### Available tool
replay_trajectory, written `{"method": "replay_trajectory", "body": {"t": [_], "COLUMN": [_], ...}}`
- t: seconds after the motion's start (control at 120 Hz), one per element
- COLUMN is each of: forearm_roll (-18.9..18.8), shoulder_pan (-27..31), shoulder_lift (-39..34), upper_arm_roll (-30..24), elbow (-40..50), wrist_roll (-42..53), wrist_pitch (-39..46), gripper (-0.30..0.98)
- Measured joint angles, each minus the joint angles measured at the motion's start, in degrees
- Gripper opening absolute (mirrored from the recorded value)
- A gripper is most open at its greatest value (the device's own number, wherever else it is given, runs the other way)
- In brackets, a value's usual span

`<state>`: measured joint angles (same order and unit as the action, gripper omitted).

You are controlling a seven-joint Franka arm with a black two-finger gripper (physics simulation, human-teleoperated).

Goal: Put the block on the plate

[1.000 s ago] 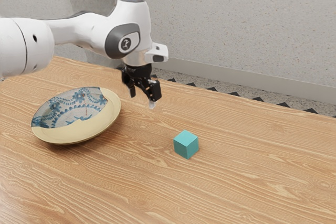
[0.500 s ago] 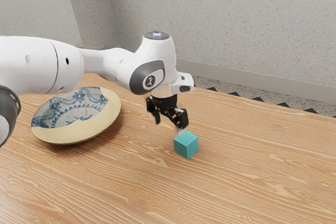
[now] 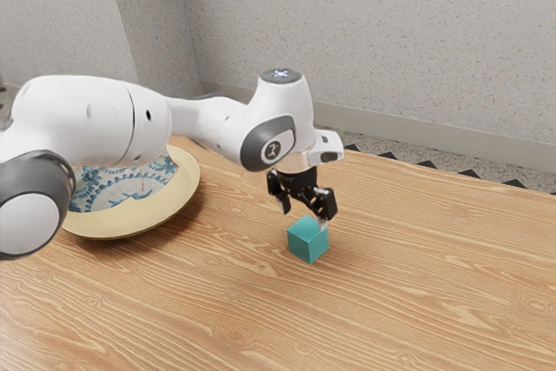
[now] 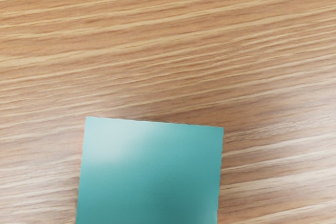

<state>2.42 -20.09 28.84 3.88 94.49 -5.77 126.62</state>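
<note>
My black gripper [image 3: 303,217] hangs just above the teal block in the exterior view, its fingers spread apart and open. The teal block [image 3: 307,241] rests on the wooden table, under and between the fingertips. In the wrist view the block's flat top [image 4: 149,174] lies close under my hand. A round plate [image 3: 178,193] with a cream rim and blue floral pattern sits toward the exterior view's left, and my arm covers part of it.
The wooden table [image 3: 417,284] stretches around the block and the plate. Behind its far edge stands a speckled wall [image 3: 391,41] with a pale baseboard.
My gripper has moved toward the exterior view's right and down, from between plate and block to just above the block. The arm now hides part of the plate. Block and plate have stayed put.
</note>
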Motion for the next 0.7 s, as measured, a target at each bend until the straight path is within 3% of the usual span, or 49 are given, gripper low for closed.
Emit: {"method": "replay_trajectory", "body": {"t": [0.267, 0.7], "forearm_roll": [0.06, 0.0], "shoulder_pan": [3.72, 4.62], "shoulder_lift": [2.97, 5.86], "upper_arm_roll": [-3.41, -3.96], "elbow": [-1.86, -2.74], "wrist_roll": [1.32, 2.74], "wrist_pitch": [0.4, 0.53], "gripper": [0.69, 0.69]}}
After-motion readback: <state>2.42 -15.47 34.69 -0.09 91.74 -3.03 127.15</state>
